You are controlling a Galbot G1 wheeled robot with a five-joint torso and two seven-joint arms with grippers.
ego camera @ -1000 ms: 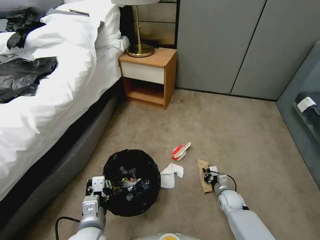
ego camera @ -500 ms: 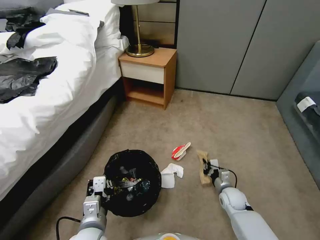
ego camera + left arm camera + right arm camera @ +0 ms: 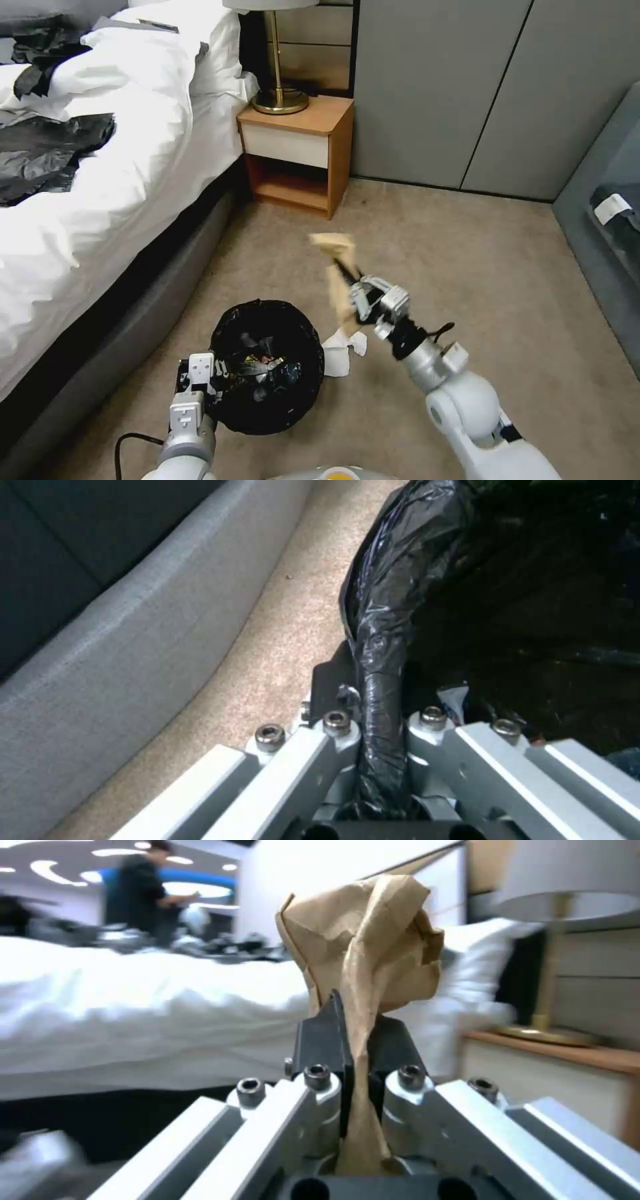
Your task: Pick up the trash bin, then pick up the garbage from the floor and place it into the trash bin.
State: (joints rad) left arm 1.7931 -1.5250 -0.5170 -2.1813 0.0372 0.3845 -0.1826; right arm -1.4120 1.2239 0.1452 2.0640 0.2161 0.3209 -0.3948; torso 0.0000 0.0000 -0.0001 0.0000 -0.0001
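The trash bin, lined with a glossy black bag and holding several litter pieces, stands on the carpet at the lower left. My left gripper is shut on its near-left rim; the left wrist view shows the fingers clamped on the bunched liner. My right gripper is raised above the floor, just right of and beyond the bin, shut on a crumpled brown paper bag that sticks up from the fingers. A white tissue lies on the carpet against the bin's right side.
A bed with white bedding and black plastic sheets runs along the left. A wooden nightstand with a brass lamp stands behind. Grey panel doors close the back; open carpet lies to the right.
The right gripper has lifted the brown paper bag off the floor and swung it up and leftward, nearer the bin. The left gripper and the bin have stayed put.
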